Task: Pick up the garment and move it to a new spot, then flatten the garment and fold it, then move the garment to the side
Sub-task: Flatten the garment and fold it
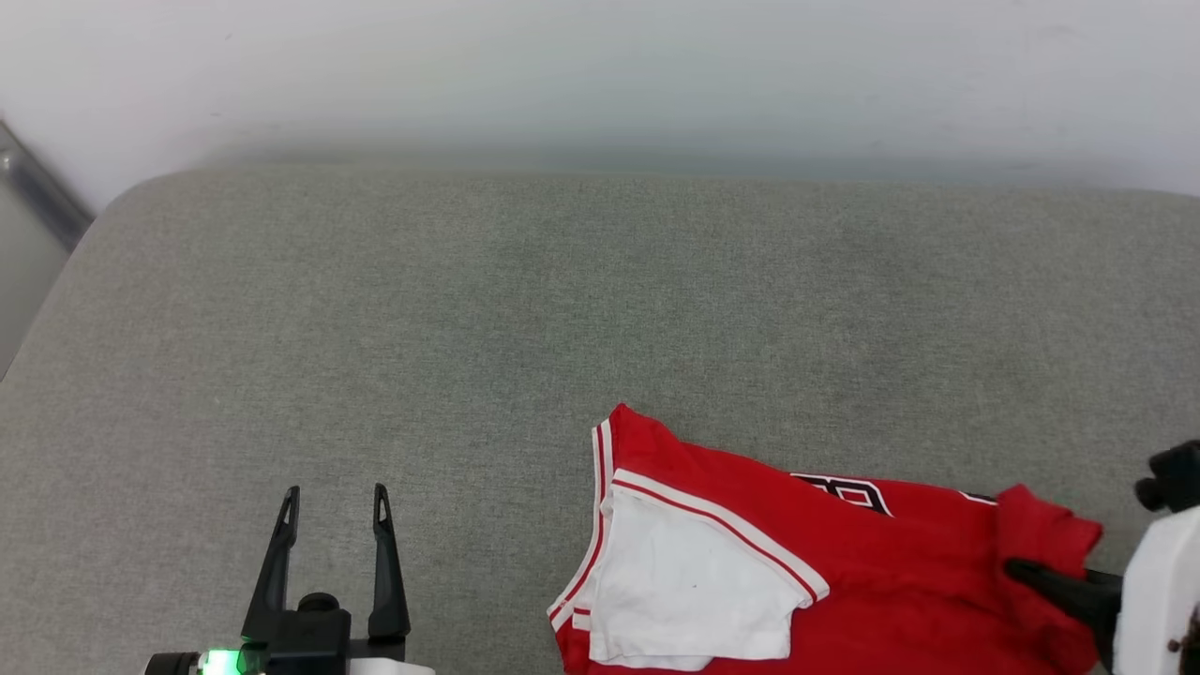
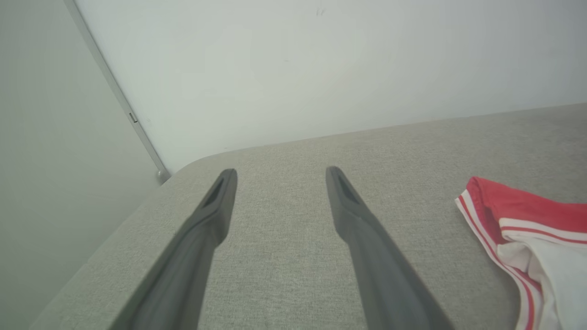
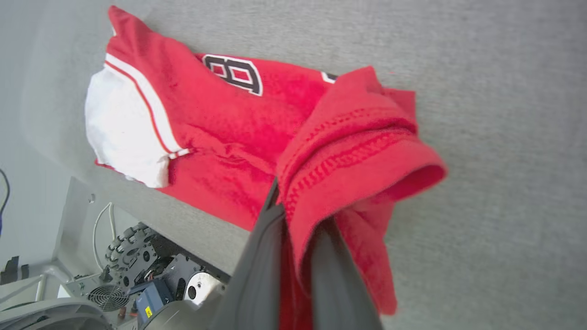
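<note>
- The shirt [image 1: 844, 562] lies flat, partly folded, at the near right of the grey cushion [image 1: 469, 328], close to its near edge. One white sleeve [image 1: 684, 591] is spread on top on its left side.
- The right claw [image 1: 1027, 570] is clamped on a bunched fold of red cloth at the shirt's right end. This looks like a short grab to rearrange the cloth in place.
- The left claw [image 1: 335, 502] hovers at the near left with its fingers wide apart and nothing between them, well apart from the shirt.
- To do the lift well, raise the fold only a little and lay it over leftward onto the rest of the shirt, with the sleeve end staying on the cushion. A sideways drag would likely roll the cloth tighter.
- The hold takes in several layers — probably secure, and the rest of the shirt stays on the cushion, so the right claw can finish the fold alone.
- The right wrist view shows what the head view cannot: the stitched hem wrapped over the fingers, a fuller black-and-white print [image 3: 234, 73], and the robot's wheeled base [image 3: 124, 247] below the cushion edge.
- The left wrist view adds the wall [image 2: 321, 68] beyond the far edge of the cushion.
</note>
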Controlling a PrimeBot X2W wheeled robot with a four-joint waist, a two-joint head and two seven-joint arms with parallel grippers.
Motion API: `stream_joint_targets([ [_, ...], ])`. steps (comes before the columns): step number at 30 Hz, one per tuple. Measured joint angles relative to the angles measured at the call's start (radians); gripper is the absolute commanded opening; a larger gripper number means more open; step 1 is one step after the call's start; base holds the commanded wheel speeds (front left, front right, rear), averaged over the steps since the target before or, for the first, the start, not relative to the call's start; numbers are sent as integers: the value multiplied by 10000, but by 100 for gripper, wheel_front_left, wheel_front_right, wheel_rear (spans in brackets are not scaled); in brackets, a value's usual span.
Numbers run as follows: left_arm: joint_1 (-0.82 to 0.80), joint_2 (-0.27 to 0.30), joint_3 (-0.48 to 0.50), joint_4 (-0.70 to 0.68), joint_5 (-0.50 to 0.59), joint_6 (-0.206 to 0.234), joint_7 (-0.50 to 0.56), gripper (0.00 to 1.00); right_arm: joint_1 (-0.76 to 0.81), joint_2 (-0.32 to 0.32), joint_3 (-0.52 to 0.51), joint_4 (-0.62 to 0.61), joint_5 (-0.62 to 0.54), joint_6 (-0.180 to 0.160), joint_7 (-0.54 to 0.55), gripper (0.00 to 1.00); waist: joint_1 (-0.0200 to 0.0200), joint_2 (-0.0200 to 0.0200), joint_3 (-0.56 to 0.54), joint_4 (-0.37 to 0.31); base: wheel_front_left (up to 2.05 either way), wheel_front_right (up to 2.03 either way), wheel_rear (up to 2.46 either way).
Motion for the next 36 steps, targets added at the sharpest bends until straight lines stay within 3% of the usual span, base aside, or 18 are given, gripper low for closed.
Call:
stream_joint_targets([
  [8, -175, -21, -15, 104, 77, -153, 0, 100, -1244, 721, 1302, -1732, -686, 0, 1104, 0, 0, 0, 156, 126, 0, 0, 0],
  [12, -451, -63, -75, 190, 88, -295, 0, 100, -2980, 1741, 2959, -1653, -1540, 2, 1850, 0, 0, 0, 363, 298, 0, 0, 0],
  [24, -1028, -167, -176, 253, 150, -468, 0, 100, -5909, 3960, 5793, 1373, -2757, 0, 1450, 0, 1, 0, 1025, 695, 0, 0, 0],
  [34, -1372, -255, -242, 385, 163, -548, 0, 100, -6309, 4648, 7287, 3894, -2934, 4, 336, 0, 1, 0, 1448, 983, 0, 0, 0],
  [35, -1373, -251, -242, 405, 163, -550, 0, 100, -6364, 4631, 7453, 3942, -2978, 6, 134, 18, 1, 0, 1442, 978, 0, 0, 0],
  [36, -1373, -249, -238, 422, 163, -550, 0, 100, -6443, 4596, 7603, 3948, -3055, 6, -109, 96, 1, 0, 1426, 968, 0, 0, 0],
])
